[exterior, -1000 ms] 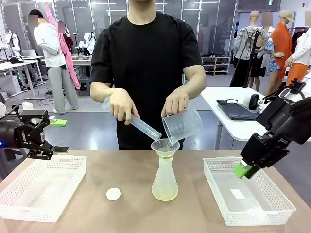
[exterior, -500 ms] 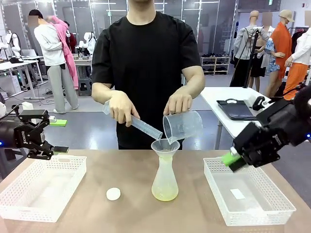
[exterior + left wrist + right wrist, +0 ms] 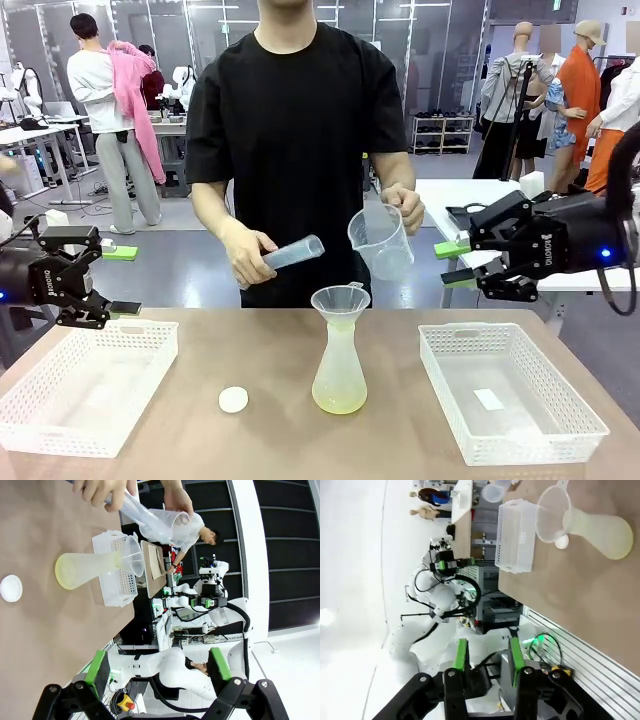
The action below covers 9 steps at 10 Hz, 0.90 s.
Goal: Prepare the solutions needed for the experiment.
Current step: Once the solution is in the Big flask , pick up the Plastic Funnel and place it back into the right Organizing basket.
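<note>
On the table's middle stands a frosted conical flask [image 3: 340, 372] with a clear funnel [image 3: 340, 300] in its neck. The solutions [image 3: 338, 401] form a shallow pale yellow layer at its bottom, also seen in the left wrist view [image 3: 62, 573] and the right wrist view [image 3: 619, 544]. Behind it, the person holds a measuring cylinder [image 3: 290, 256] and a clear beaker [image 3: 381, 241] clear of the funnel. My left gripper [image 3: 121, 281] [image 3: 157, 663] hangs open over the left basket's far edge. To the right, my right gripper [image 3: 455, 263] [image 3: 489, 656] points left above the right basket, jaws narrowly apart with nothing between.
A white basket [image 3: 85, 388] sits at the left and another white basket [image 3: 560, 432] at the right, with a small white slip inside. A small white round cap [image 3: 233, 400] lies on the table left of the flask. A second table stands behind at the right.
The person lifted the cylinder and beaker away from the funnel and levelled them. My right gripper rose from above the right basket and turned to point left. The left arm stayed put.
</note>
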Each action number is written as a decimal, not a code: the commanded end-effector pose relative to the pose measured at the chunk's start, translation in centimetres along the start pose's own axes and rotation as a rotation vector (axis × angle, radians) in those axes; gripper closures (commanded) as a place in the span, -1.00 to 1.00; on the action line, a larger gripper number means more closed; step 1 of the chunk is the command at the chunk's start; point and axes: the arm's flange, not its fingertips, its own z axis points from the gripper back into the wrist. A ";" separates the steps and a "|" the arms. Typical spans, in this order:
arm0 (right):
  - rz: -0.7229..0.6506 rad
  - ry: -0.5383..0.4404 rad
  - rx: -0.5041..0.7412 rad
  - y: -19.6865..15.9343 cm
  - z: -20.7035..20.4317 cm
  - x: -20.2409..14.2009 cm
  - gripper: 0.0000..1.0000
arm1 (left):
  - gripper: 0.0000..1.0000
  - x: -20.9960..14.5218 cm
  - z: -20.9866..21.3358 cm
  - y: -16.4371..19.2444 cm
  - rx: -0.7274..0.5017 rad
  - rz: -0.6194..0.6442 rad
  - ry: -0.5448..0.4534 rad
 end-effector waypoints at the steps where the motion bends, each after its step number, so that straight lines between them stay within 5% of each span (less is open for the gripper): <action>1: -0.004 0.009 0.016 -3.6 -2.7 -5.5 0.16 | -1.00 -0.3 -0.1 -0.1 -0.021 0.005 -0.004; 4: -0.020 0.028 0.079 -3.9 -2.8 -5.4 0.16 | -1.00 -0.3 -0.1 -0.1 -0.021 0.005 -0.004; 5: -0.026 0.029 0.088 -4.0 -2.8 -5.3 -0.21 | -1.00 -0.3 -0.1 -0.1 -0.021 0.005 -0.004; 6: -0.030 0.025 0.079 -4.1 -2.8 -5.3 -0.23 | -1.00 -0.3 -0.1 -0.1 -0.021 0.005 -0.004; 7: -0.018 0.049 0.014 -3.9 -3.0 -5.2 -0.60 | -1.00 -0.3 -0.1 -0.1 -0.021 0.005 -0.004; 8: -0.045 0.039 0.058 -0.5 -2.0 0.4 -0.60 | -1.00 -0.3 -0.1 -0.1 -0.021 0.005 -0.004; 9: -0.045 0.039 0.058 -0.5 -2.0 0.4 -0.60 | -1.00 -0.3 -0.1 -0.1 -0.021 0.005 -0.004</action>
